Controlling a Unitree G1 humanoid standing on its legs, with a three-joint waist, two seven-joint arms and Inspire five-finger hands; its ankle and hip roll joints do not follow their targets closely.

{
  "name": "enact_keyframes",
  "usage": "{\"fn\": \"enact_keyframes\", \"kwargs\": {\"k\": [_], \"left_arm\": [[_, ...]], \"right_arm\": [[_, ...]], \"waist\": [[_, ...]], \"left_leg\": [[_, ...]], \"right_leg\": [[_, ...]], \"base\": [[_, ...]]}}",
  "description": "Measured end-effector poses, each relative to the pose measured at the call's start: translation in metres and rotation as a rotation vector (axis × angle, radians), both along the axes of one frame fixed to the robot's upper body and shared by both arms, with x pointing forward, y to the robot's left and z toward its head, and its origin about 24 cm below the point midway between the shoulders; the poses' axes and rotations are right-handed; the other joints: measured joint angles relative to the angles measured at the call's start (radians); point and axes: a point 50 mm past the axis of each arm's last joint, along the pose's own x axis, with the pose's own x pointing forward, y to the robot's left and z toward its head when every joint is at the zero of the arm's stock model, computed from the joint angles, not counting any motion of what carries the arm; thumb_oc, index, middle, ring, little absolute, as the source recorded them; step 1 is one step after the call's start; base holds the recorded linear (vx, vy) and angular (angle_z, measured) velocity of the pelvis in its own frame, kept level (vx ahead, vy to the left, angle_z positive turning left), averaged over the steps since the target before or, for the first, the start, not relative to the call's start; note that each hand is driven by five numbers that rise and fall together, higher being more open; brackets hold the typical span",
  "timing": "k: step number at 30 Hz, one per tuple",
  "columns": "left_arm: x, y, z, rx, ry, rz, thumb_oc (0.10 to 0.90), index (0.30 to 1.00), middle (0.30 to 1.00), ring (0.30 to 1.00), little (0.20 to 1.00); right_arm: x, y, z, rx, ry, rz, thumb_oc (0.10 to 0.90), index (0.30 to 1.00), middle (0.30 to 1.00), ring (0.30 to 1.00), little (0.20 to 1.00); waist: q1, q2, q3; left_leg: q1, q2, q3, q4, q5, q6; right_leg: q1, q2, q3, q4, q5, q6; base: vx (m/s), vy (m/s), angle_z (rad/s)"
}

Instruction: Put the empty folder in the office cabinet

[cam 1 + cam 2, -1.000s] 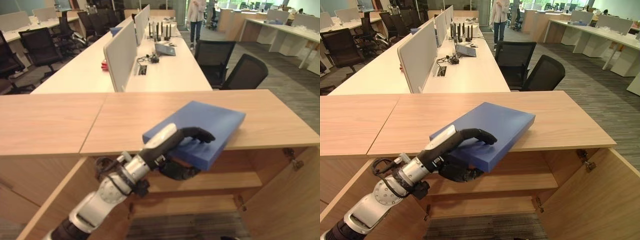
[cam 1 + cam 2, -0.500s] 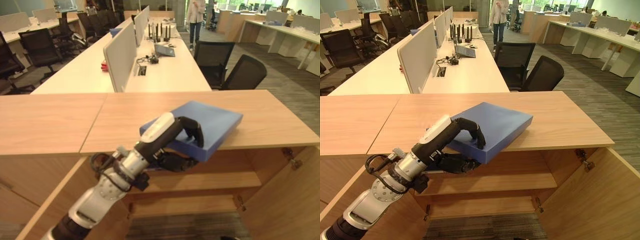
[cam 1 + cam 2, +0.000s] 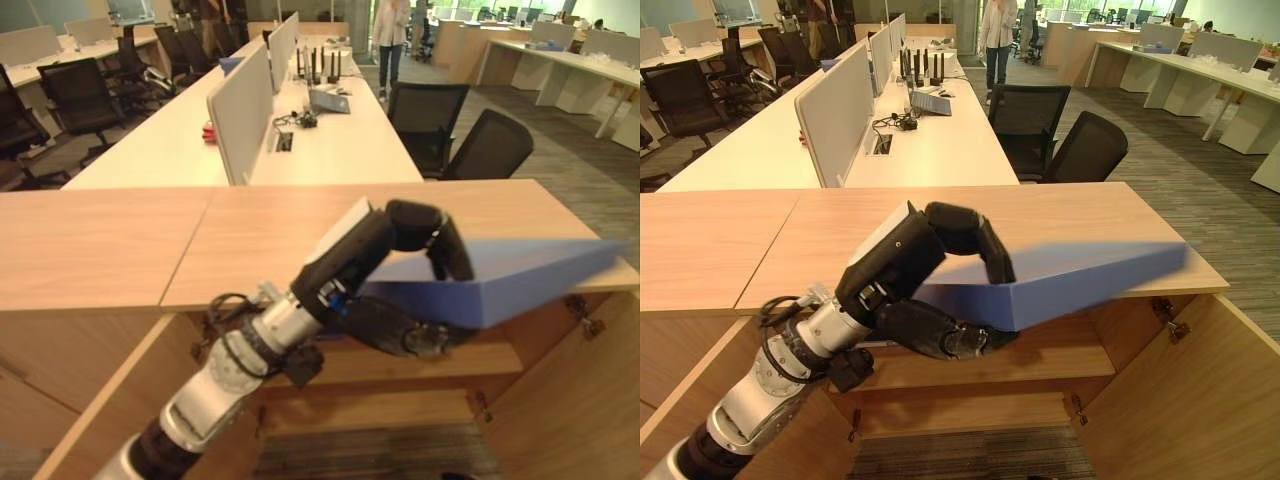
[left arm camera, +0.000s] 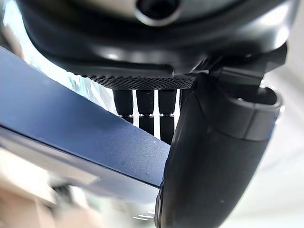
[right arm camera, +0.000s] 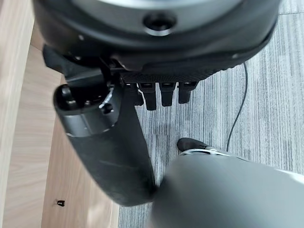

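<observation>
Left hand pinches the blue folder at its near corner: fingers curled over the top face, thumb pressed under it. Folder is held in the air in front of the wooden cabinet, near the top's front edge and above the open shelves. Right hand hangs over grey carpet, fingers straight, holding nothing.

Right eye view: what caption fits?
Left robot hand grips flat blue folder above the wooden cabinet top.
</observation>
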Motion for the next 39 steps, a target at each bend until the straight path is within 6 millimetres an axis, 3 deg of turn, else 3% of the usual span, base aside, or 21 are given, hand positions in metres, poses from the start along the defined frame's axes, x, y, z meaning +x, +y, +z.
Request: {"fn": "enact_keyframes", "kwargs": {"k": [3,10,17,21,24,27,30,33,36,39], "left_arm": [[-0.003,-0.009,-0.022,-0.001,0.189,-0.109,0.4,0.3,0.3,0.3,0.3],[0.006,0.003,-0.06,0.053,0.406,-0.029,0.4,0.3,0.3,0.3,0.3],[0.005,0.008,-0.076,0.038,0.522,-0.013,0.4,0.3,0.3,0.3,0.3],[0.005,0.02,-0.084,0.061,0.535,0.056,0.4,0.3,0.3,0.3,0.3],[0.007,0.045,-0.103,0.198,0.504,0.225,0.4,0.3,0.3,0.3,0.3],[0.002,0.085,-0.143,0.445,0.548,0.425,0.4,0.3,0.3,0.3,0.3],[-0.021,0.122,-0.17,0.705,0.596,0.516,0.4,0.3,0.3,0.3,0.3],[-0.048,0.154,-0.181,0.939,0.611,0.535,0.4,0.3,0.3,0.3,0.3],[-0.059,0.165,-0.184,1.019,0.617,0.546,0.4,0.3,0.3,0.3,0.3],[-0.059,0.163,-0.184,1.019,0.608,0.547,0.4,0.3,0.3,0.3,0.3]], "right_arm": [[0.0,0.0,0.0,0.002,0.004,-0.001,0.8,0.9,0.9,0.9,0.9],[-0.004,-0.001,-0.001,0.003,0.013,-0.006,0.8,0.9,0.9,0.9,0.9],[-0.004,0.001,-0.001,0.006,0.013,-0.005,0.8,0.9,0.9,0.9,0.9],[-0.004,0.001,-0.001,0.005,0.007,-0.007,0.8,0.9,0.9,0.9,0.9],[-0.004,0.001,-0.001,0.005,0.005,-0.007,0.8,0.9,0.9,0.9,0.9],[-0.001,0.001,0.0,-0.003,-0.008,0.032,0.8,0.9,0.9,0.9,0.9],[0.004,0.003,0.001,-0.008,-0.023,0.067,0.8,0.9,0.9,0.9,0.9],[0.006,0.003,0.002,-0.014,-0.034,0.084,0.8,0.9,0.9,0.9,0.9],[0.008,0.005,0.003,-0.026,-0.046,0.159,0.8,0.9,0.9,0.9,0.9],[0.018,0.013,0.005,-0.012,-0.088,0.206,0.8,0.9,0.9,0.9,0.9]], "waist": [[-0.002,0.001,-0.001],[-0.003,0.0,0.0],[-0.001,-0.007,0.004],[-0.002,-0.008,0.004],[0.0,-0.007,0.004],[0.004,-0.004,0.005],[0.006,-0.004,0.007],[0.028,-0.004,0.015],[0.066,-0.002,0.019],[0.082,-0.001,0.02]], "left_leg": [[0.0,0.002,0.001,0.002,0.0,0.0],[0.0,0.006,0.002,0.003,-0.001,-0.001],[0.0,0.002,0.002,0.003,-0.001,-0.001],[0.003,0.004,0.004,0.002,-0.001,-0.001],[0.002,0.007,0.003,0.003,-0.001,-0.001],[0.001,0.008,0.0,-0.001,-0.001,-0.003],[0.001,0.007,0.003,-0.004,0.0,-0.002],[0.002,0.004,0.002,-0.007,0.0,-0.002],[0.002,-0.001,0.001,-0.011,0.001,0.001],[0.002,-0.004,0.001,-0.012,0.002,0.002]], "right_leg": [[0.0,0.0,0.0,0.0,0.0,-0.001],[-0.001,0.001,0.002,0.0,0.002,-0.002],[0.001,0.001,0.003,0.0,0.001,-0.001],[0.002,0.001,0.002,0.0,0.002,-0.002],[0.002,0.002,0.001,0.0,0.002,-0.002],[0.001,0.003,0.001,0.0,0.001,-0.003],[-0.001,0.002,0.0,0.0,0.001,-0.003],[-0.003,-0.001,0.001,0.0,0.0,-0.002],[-0.003,-0.002,0.001,0.0,-0.001,0.0],[-0.003,-0.003,0.0,0.0,-0.002,0.003]], "base": [[-0.01,-0.003,-0.01],[0.0,-0.001,-0.01],[0.0,0.0,0.0],[0.0,-0.001,-0.02],[0.0,-0.002,0.01],[0.0,0.0,0.0],[-0.01,0.002,-0.03],[0.0,0.003,0.02],[-0.01,0.006,0.08],[0.0,0.0,-0.01]]}}
